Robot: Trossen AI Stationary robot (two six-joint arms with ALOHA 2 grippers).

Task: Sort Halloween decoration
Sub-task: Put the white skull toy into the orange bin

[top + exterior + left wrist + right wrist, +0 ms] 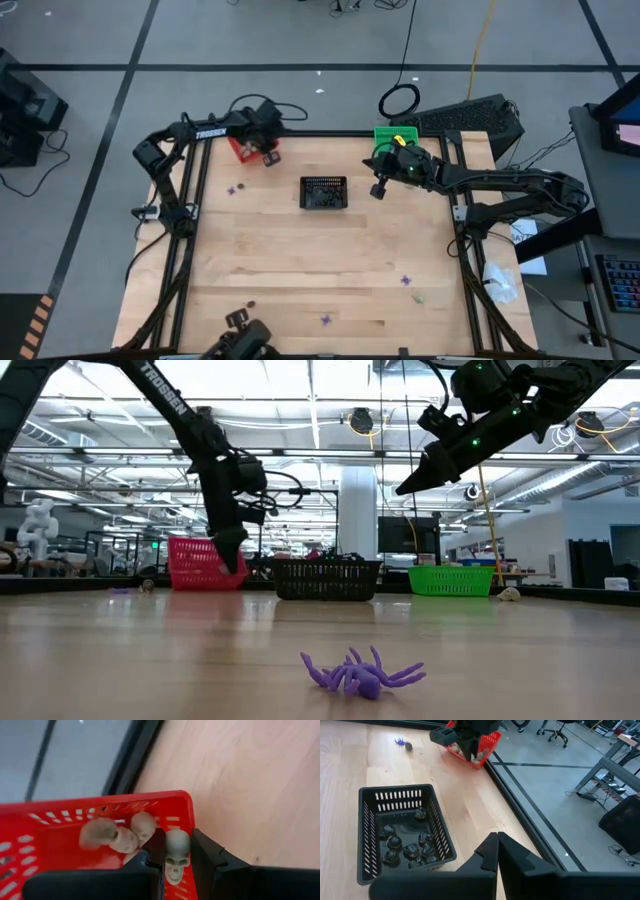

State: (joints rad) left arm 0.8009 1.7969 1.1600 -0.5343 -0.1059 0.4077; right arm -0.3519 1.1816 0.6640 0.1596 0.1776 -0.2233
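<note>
Pale beige skull [177, 855] between dark left gripper [176, 851] fingers, above red slotted basket [60, 815]. Black basket [400, 832] beyond dark right gripper [497, 851], dark brown-black bits [407, 849] inside. Purple spider [362, 672] on light wood table [300, 260].

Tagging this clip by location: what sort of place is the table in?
Probably a large robotics lab or workshop hall. The low view shows high ceilings with strip lights and a white humanoid figure; a monitor stands on a desk beside the table.
</note>
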